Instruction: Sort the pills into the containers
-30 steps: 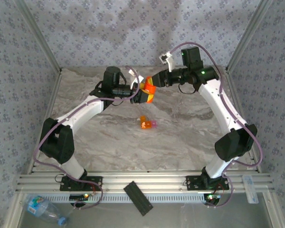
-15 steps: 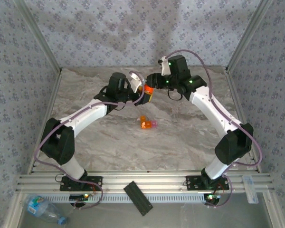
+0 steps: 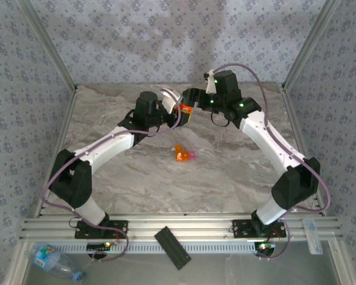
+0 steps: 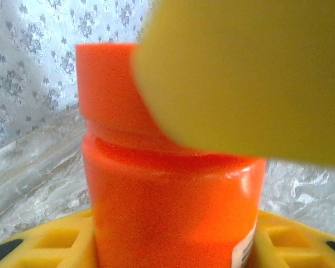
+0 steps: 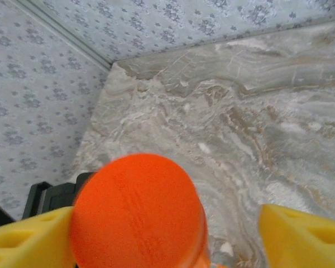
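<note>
Evidently the step in hand is getting the pill bottle open, since its cap sits on and no pills have gone anywhere yet. The left end effector is clamped on the bottle's body, one yellow pad on each side, holding it up above the far edge of the surface, about midway along. The right end effector is at the cap with its pads apart: one pad is just beside the cap, the other pad well clear of it, so it grips nothing.

My reading is that the next move calls for the right pads to centre on the cap, close squarely and turn or lift it while the left keeps the bottle from spinning. An off-centre bite could slip off the smooth rim.

The small orange compartment with its pale pink piece lies alone near the middle of the surface, well apart from both arms. A black bar rests beyond the near edge, and a clear plastic bottle lies off the near left corner. Neither stands in the way. I cannot make out any loose pills
</note>
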Robot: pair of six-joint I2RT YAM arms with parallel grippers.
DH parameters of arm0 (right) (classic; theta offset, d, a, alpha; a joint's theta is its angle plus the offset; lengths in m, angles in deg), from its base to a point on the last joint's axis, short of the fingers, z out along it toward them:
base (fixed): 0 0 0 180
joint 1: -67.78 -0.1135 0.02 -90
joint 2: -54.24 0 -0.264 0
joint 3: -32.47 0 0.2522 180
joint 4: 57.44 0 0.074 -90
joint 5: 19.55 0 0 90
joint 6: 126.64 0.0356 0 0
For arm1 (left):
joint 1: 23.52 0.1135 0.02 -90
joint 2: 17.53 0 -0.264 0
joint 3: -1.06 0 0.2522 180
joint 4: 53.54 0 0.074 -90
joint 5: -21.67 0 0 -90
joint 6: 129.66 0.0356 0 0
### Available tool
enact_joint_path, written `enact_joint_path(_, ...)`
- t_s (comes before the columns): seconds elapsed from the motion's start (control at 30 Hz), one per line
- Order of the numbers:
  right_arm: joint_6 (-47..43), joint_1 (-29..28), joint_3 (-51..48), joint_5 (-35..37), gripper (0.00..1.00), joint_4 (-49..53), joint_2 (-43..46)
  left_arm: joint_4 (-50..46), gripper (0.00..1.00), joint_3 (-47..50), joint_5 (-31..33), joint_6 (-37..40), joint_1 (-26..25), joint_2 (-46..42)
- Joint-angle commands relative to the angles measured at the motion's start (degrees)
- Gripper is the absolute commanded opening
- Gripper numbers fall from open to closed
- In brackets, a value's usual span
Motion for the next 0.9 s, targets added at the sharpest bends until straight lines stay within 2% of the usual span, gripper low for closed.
enact_joint_path(0.0,-1.8,3.5,-1.7,-8.0,0.94,-0.2,6.1,5.3,0.0,-0.9,-1.7,-1.6,1.3,-2.0)
enact_joint_path(0.13,-5.3,8.6,-2.8,-17.5,0.98,-1.1,9.7,5.4,0.0,-1.1,-6.6,-2.1,3.5,-2.0)
enact_joint_path(0.23,-10.8,11.4,0.2,-24.8,0.97,2.3,8.4,5.3,0.0,-1.6,-14.5,-2.8,5.1,-1.9)
enact_joint_path(0.33,-16.9,12.0,3.7,-28.0,0.97,5.6,6.6,4.5,0.0,-2.5,-21.8,-3.6,6.1,-1.7)
enact_joint_path(0.57,-22.8,11.4,11.9,-32.3,0.97,9.6,0.6,-4.3,0.0,-7.0,-32.2,-1.5,6.3,-0.3)
enact_joint_path(0.87,-26.4,7.5,17.5,-29.7,0.93,15.7,-5.0,-6.4,0.0,-8.5,-34.3,-1.1,6.0,0.9)
